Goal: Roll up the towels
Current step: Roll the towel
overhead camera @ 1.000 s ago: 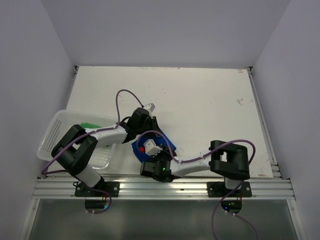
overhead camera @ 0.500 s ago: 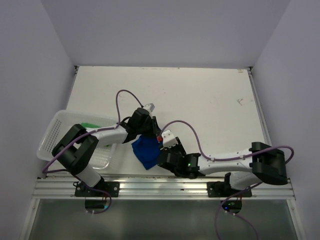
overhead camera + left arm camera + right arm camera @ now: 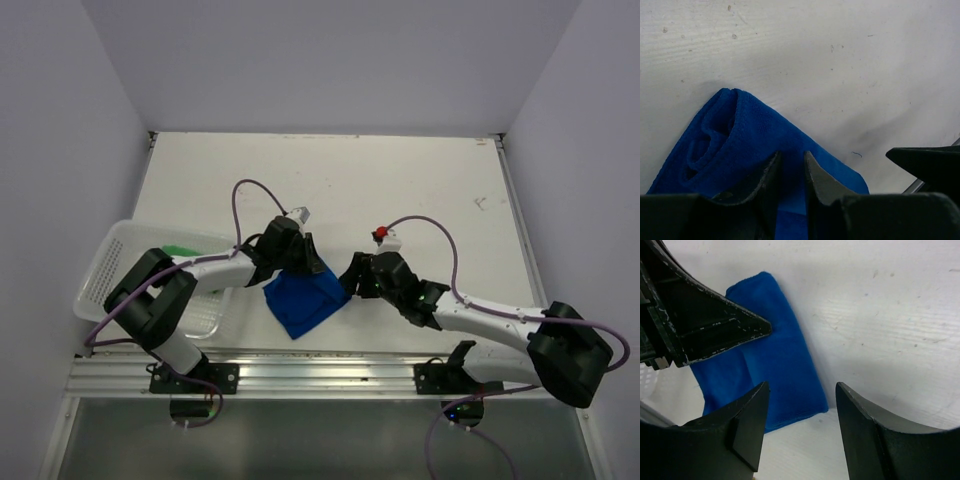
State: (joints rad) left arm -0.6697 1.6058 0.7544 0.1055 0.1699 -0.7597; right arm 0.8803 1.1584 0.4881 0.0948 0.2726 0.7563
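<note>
- Partly folded, the blue towel [image 3: 305, 298] lay between both grippers, its far edge under the narrow left gripper [image 3: 791, 155].
- The right gripper [image 3: 802, 385] stood wide and empty beside the towel's right edge, with its arm stretched low to the left.

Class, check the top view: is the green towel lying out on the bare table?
No, the green towel lies inside the basket at the left, partly hidden by the arm.

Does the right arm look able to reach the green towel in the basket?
Probably not directly. The green towel lies in the white basket at the far left; the left arm lies across the way, left gripper over the blue towel. The open right gripper sits on that towel's other side.
</note>
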